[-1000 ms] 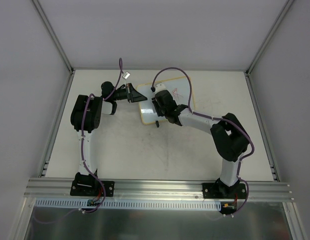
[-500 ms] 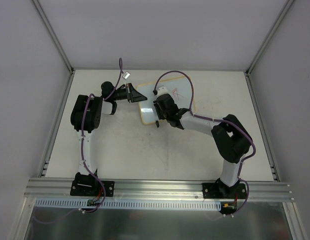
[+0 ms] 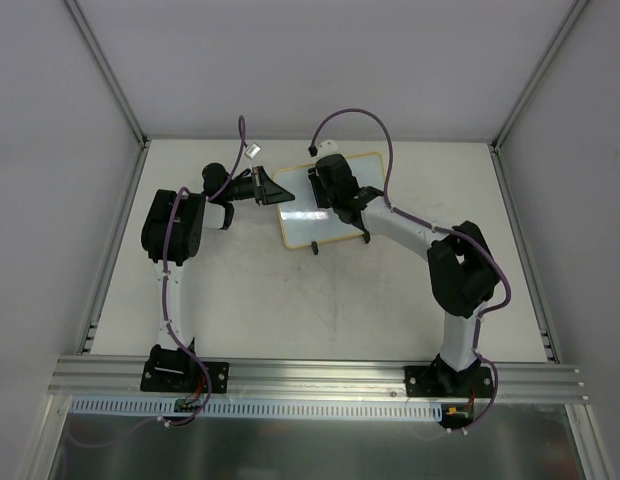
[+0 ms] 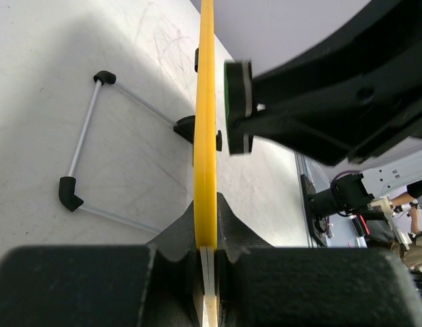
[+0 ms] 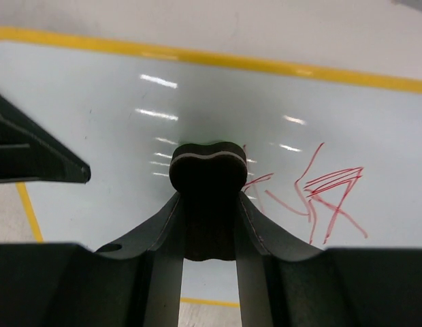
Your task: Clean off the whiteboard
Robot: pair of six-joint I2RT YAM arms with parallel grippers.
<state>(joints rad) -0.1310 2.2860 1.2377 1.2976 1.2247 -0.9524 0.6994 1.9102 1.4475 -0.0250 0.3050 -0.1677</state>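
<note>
Whiteboard [image 3: 308, 224]: far middle of the table [image 3: 240, 300], between both arms | left gripper [image 4: 207, 256]: jaws pinched shut on the board's yellow rim [image 4: 206, 102], at its left edge | right gripper [image 5: 207, 204]: jaws clamped on the black eraser [image 5: 207, 169], over the white face, just left of the red scribble [image 5: 327, 194]

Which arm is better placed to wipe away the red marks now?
Right: the right gripper holds the eraser on the whiteboard, beside the red scribble. The left gripper is clamping the board's rim.
</note>
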